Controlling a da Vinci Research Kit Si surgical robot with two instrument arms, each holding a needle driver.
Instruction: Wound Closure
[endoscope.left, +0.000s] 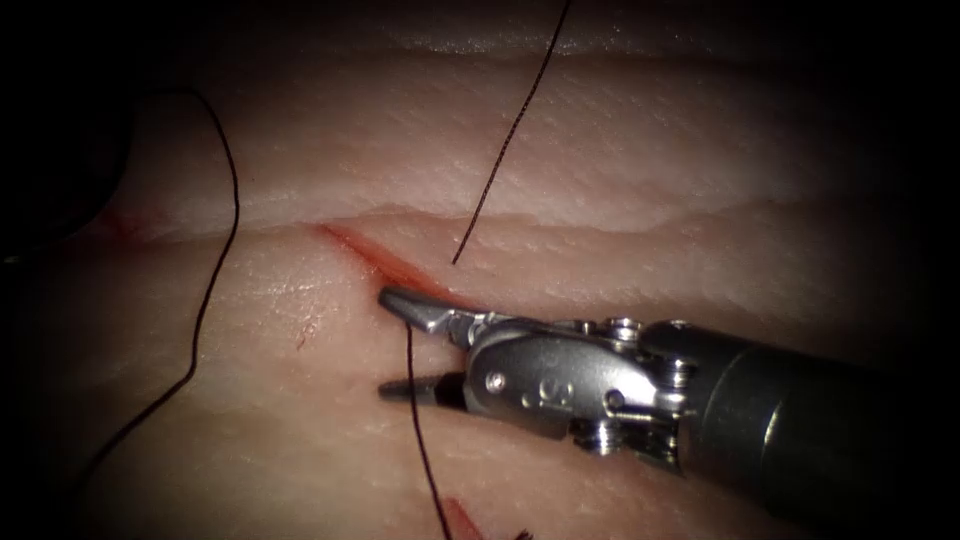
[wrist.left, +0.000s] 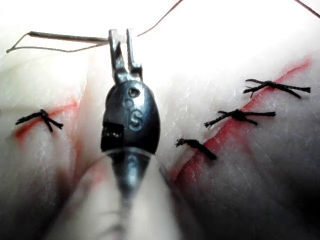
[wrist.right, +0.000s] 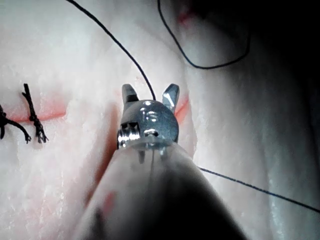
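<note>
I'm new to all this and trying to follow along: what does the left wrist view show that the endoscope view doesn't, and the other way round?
Left wrist view: the left tool, jaws shut on the needle near one end, apparently clear of the tissue, plus knotted stitches. Endoscope view: the right tool, jaws open, holding nothing, with thread running between them. Both: the tissue and its red cut.

R tool: steel wrist w/ round screws, stamped mark on clevis (unreadable), dark matte shaft. L tool: dark metal, stamped "S", two slim jaws.
</note>
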